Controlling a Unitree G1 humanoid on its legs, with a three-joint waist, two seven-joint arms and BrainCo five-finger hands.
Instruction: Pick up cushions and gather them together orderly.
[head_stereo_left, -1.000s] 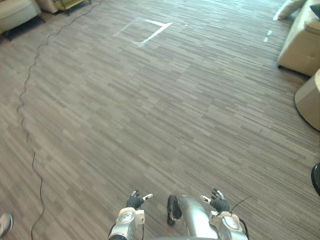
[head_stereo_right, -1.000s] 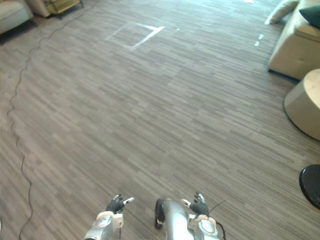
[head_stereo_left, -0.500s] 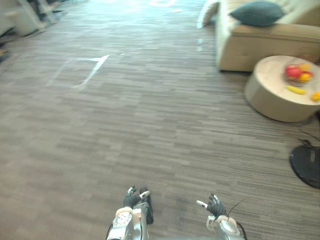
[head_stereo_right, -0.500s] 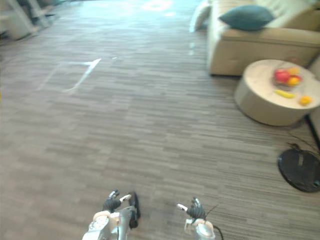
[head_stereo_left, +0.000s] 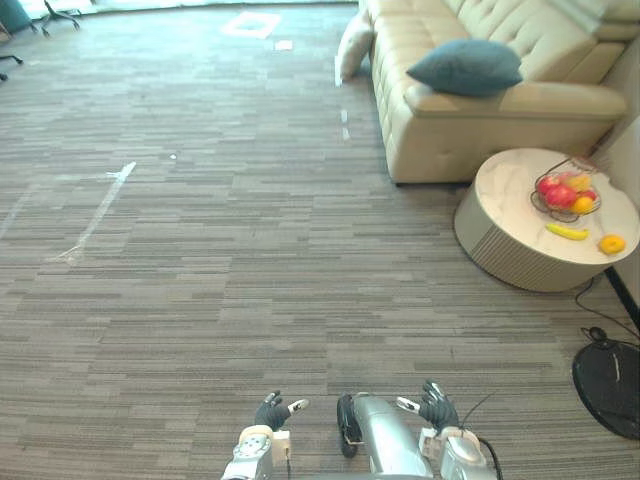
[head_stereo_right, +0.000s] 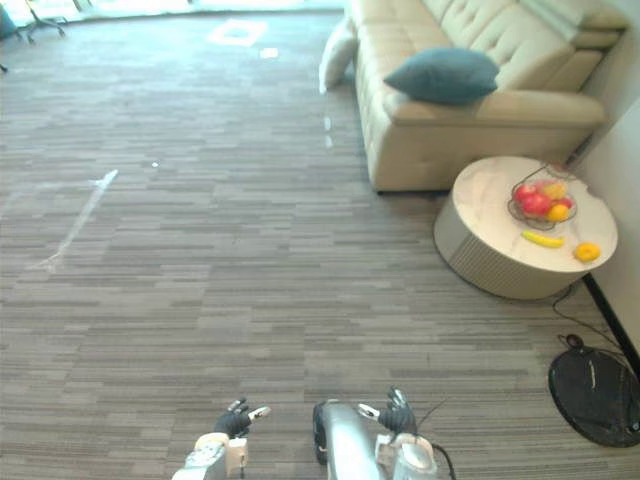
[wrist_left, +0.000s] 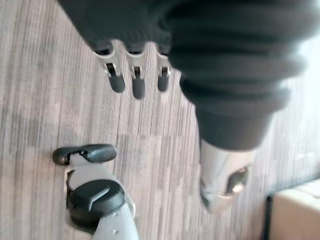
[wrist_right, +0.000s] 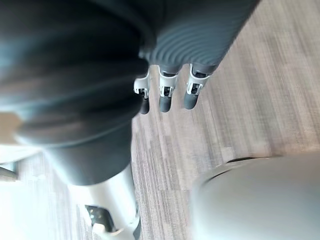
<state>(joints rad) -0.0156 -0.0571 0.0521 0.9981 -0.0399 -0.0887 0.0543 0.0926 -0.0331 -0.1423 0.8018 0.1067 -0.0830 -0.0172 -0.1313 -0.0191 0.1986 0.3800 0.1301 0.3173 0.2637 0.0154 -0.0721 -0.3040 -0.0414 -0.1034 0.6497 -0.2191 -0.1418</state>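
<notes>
Left eye view: a teal cushion (head_stereo_left: 465, 66) lies on the armrest of a cream tufted sofa (head_stereo_left: 470, 140), at the end nearest the robot. It is plump, with rounded corners and a smooth, plain cover. A second cushion, cream-white (head_stereo_left: 352, 45) (close in colour to the sofa itself), stands tilted on the floor, leaning against the sofa's side.

Both hands show low at the bottom edge, well apart from either cushion. The left hand (head_stereo_left: 272, 410) has its fingers (wrist_left: 136, 80) straight and loosely spread over the striped carpet, with nothing in them. The right hand (head_stereo_left: 437, 405) is the same, its fingers (wrist_right: 166, 95) relaxed and empty.

Just in front of the sofa stands a round pale table (head_stereo_left: 510, 245) bearing a wire fruit basket (head_stereo_left: 565, 192), a banana (head_stereo_left: 567, 231) and an orange (head_stereo_left: 611, 243). A white tape mark (head_stereo_left: 95, 215) crosses the carpet to the left.
</notes>
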